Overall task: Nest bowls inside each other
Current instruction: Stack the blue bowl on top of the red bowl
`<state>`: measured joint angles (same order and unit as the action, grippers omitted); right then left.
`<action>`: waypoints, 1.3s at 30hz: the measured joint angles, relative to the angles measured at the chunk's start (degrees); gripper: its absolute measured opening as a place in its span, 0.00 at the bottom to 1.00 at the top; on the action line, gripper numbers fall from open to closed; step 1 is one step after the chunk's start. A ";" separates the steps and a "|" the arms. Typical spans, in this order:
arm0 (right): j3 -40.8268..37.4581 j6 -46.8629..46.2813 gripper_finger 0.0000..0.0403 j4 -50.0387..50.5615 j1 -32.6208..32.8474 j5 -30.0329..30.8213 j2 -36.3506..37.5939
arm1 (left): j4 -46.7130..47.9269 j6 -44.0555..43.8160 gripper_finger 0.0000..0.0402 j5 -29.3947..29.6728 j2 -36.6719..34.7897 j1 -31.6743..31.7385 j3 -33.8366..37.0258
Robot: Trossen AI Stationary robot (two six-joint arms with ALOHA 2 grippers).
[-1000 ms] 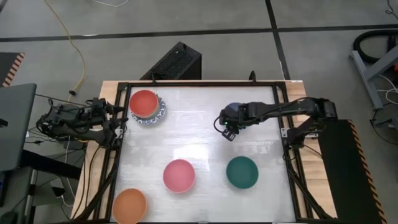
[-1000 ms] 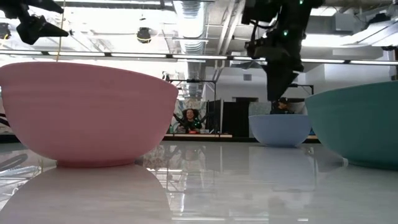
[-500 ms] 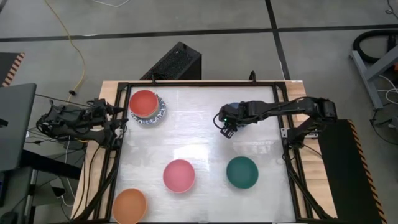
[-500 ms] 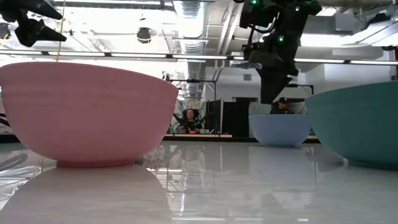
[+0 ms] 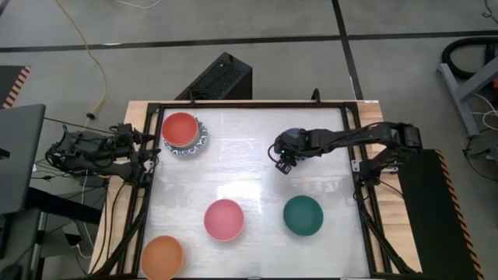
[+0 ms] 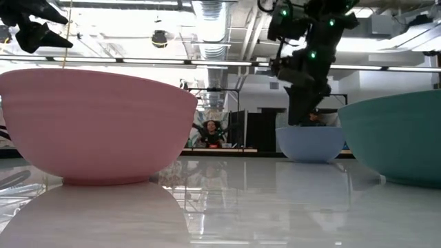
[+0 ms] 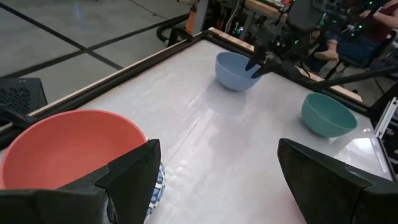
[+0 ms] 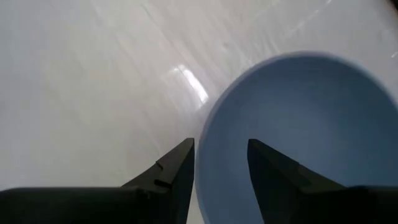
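The glossy white rectangular worktop (image 5: 249,167), edged by a black metal frame, carries several small round bowls. Taking the plain pink bowl (image 5: 224,219) as landmark: a plain green bowl (image 5: 303,215) sits level with it toward the right arm's side. A plain orange bowl (image 5: 162,257) sits at the near corner on the left arm's side. A white plate with a blue patterned rim (image 5: 185,135), holding a red bowl (image 5: 180,127), stands at the far left corner. A pale blue bowl (image 7: 235,70) stands beyond the green one.
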<state>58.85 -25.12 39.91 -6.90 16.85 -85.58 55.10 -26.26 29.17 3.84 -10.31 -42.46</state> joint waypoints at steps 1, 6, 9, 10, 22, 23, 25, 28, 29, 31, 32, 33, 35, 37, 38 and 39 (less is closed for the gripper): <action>-0.96 -0.31 0.42 -0.96 0.00 -0.02 0.00 | -0.01 -0.01 0.78 0.00 0.00 -0.01 0.00; -3.15 -1.24 0.42 -2.32 0.00 -0.21 0.00 | -0.03 -0.48 0.78 0.03 0.00 0.00 0.00; -3.90 -1.40 0.41 -2.41 0.00 -0.18 0.00 | -0.05 -0.44 0.78 0.23 0.00 0.00 0.00; -4.15 -1.65 0.41 -2.23 0.00 -0.17 0.00 | -0.08 -0.44 0.78 0.56 0.00 0.00 0.00; -6.59 0.64 0.04 -6.92 0.11 1.02 -0.02 | -0.05 -0.44 0.78 1.14 0.00 -0.01 0.00; -6.16 1.16 0.04 -7.20 0.07 1.39 -0.02 | -0.03 -0.21 0.78 1.15 -0.02 -0.01 0.00; -5.34 2.61 0.03 -8.90 -0.31 2.69 -0.02 | -0.01 0.36 0.78 1.16 -0.02 -0.02 0.00; -3.85 6.68 0.02 -16.16 -0.71 5.29 -0.02 | 0.01 0.64 0.78 1.22 -0.02 0.00 0.00; -3.24 8.64 0.02 -19.67 -0.89 5.65 -0.02 | 0.02 0.94 0.78 1.34 -0.02 0.00 0.00; -2.21 12.84 0.02 -27.69 -1.46 5.65 -0.02 | 0.03 1.75 0.78 1.67 -0.02 -0.01 0.00; -1.96 14.93 0.02 -31.83 -1.65 5.65 -0.02 | 0.04 2.00 0.78 1.70 -0.02 -0.01 0.00; -1.94 17.04 0.02 -36.43 -1.95 5.61 -0.02 | 0.03 2.35 0.78 1.74 -0.01 -0.02 0.00; -1.92 21.29 0.02 -45.10 -2.27 5.11 -0.02 | 0.05 3.15 0.78 1.93 0.00 0.00 0.00; -1.92 24.97 0.02 -52.36 -2.62 3.83 -0.02 | 0.03 3.15 0.78 2.33 -0.02 0.00 0.00; -1.92 26.66 0.02 -55.62 -2.64 2.85 -0.02 | 0.05 3.15 0.78 2.60 -0.02 -0.02 0.00; -1.92 28.22 0.02 -58.41 -2.68 1.76 -0.02 | 0.05 3.17 0.78 2.71 -0.02 0.00 0.00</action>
<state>56.93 3.10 -18.51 -9.58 18.61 -85.60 55.16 -23.09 31.87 3.81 -10.31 -42.46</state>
